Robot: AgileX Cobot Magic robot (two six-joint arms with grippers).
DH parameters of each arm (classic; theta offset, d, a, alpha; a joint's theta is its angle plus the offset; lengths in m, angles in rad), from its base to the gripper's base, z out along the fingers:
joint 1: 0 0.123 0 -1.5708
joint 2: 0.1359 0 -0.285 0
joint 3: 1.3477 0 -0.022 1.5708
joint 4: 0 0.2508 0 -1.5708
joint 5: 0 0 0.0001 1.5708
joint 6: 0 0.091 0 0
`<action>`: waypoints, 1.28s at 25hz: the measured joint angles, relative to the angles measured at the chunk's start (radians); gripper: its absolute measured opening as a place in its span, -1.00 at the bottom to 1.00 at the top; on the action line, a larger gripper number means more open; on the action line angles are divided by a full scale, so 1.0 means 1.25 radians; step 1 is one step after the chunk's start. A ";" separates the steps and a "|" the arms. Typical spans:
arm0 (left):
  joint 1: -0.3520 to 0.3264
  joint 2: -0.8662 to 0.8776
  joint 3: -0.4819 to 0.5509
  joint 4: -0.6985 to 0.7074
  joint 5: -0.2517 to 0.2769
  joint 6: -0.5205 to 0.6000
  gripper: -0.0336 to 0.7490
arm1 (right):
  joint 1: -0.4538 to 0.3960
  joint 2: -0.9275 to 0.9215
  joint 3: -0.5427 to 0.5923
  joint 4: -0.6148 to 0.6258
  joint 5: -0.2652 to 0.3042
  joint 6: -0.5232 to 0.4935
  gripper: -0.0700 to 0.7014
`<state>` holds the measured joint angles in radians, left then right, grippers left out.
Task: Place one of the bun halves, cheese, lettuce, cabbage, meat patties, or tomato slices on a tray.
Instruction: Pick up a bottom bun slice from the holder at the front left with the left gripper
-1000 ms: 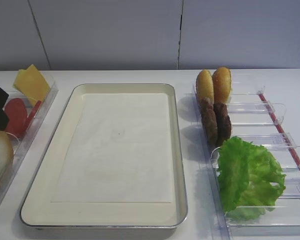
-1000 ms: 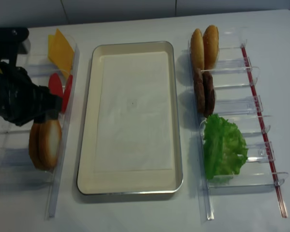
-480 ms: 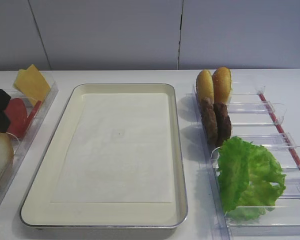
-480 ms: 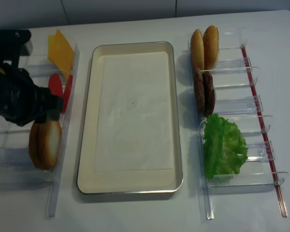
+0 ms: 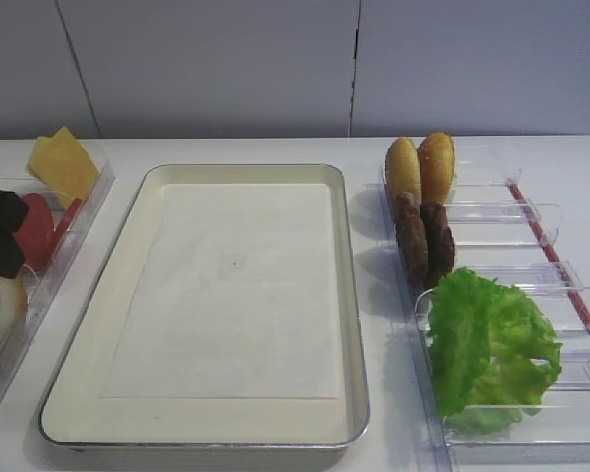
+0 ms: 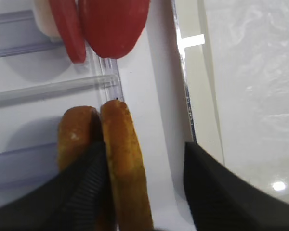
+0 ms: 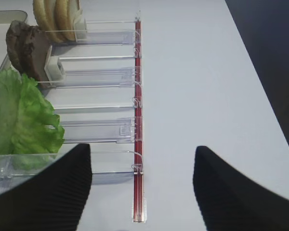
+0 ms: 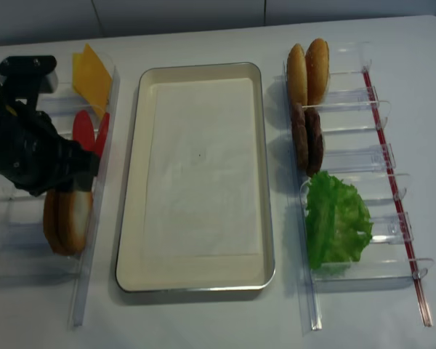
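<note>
Clear plastic holder (image 8: 94, 182) at far left carries yellow cheese (image 8: 91, 73) at the back, red tomato slices (image 8: 87, 131) next, then two bun halves on edge. Left end effector (image 6: 144, 192) is over the buns, jaws parted and straddling the bun half (image 6: 125, 159) nearest the tray; one finger (image 6: 82, 192) sits between the two buns, the other on the tray side. Whether the pads press the bun can't be told. Second bun (image 6: 74, 139) stands touching it. Cream tray (image 8: 131, 218) with white paper liner (image 8: 200, 167) sits mid-bench, nothing on it. Right holder (image 8: 349, 94): two golden buns (image 8: 307, 69) at the back, meat patties (image 8: 306, 138), then lettuce (image 8: 336, 222). Right end effector (image 7: 142, 192) hovers open above the white bench (image 7: 207, 96), beside the lettuce end of that holder.
</note>
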<state>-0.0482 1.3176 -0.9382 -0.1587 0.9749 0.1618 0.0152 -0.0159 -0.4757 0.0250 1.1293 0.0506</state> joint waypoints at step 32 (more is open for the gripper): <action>0.000 0.043 0.000 0.039 0.026 -0.064 -0.49 | 0.000 0.000 0.000 -0.002 0.000 0.003 0.42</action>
<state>-0.0482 1.3712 -0.9382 -0.1101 1.0079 0.0813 0.0152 -0.0159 -0.4757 0.0229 1.1293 0.0539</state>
